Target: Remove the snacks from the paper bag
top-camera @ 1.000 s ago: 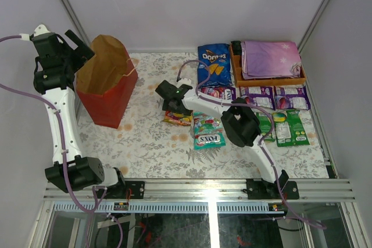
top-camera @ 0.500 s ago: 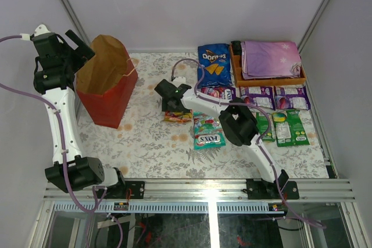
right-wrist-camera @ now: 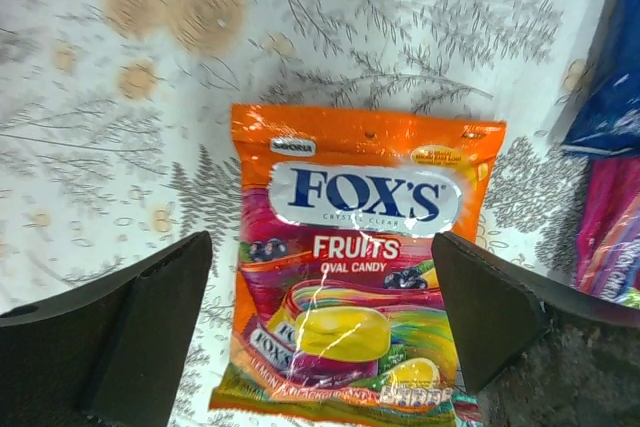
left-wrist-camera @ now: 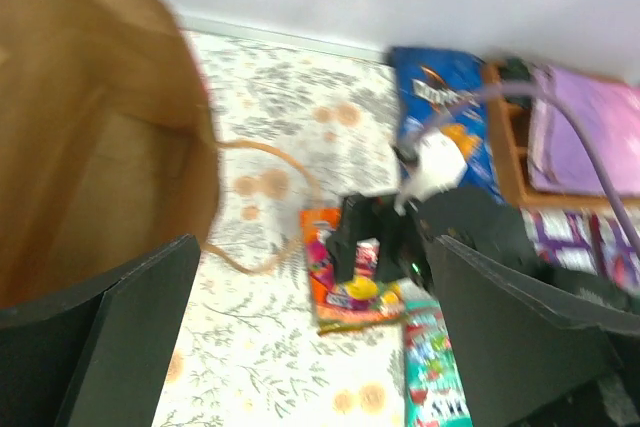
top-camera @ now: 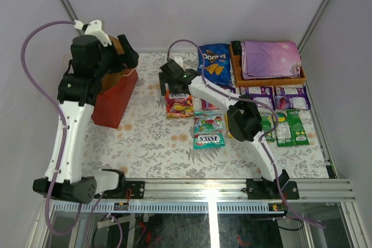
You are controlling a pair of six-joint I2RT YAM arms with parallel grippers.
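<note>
**Top view with both wrist views.** The paper bag (top-camera: 116,103), red outside and brown inside, stands upright at the left of the surface (top-camera: 145,143) with its mouth open. Its inside is too blurred in the left wrist view to show any contents. The left gripper (left-wrist-camera: 312,252) hangs over the right edge of the bag's mouth, jaws wide, holding nothing. Just right of the bag, the right gripper (right-wrist-camera: 322,247) hovers over an orange Fox's candy pack (right-wrist-camera: 365,197) lying flat on the surface. Its jaws are wide, one finger on each side of the pack, gripping nothing. Further right of the bag lie other snacks: a teal Fox's pack (top-camera: 209,139), the blue Doritos bag (top-camera: 214,62), purple packs (top-camera: 290,97) and green packs (top-camera: 289,126). At the back right, a wooden tray (top-camera: 279,80) carries a folded purple cloth (top-camera: 270,57).
</note>
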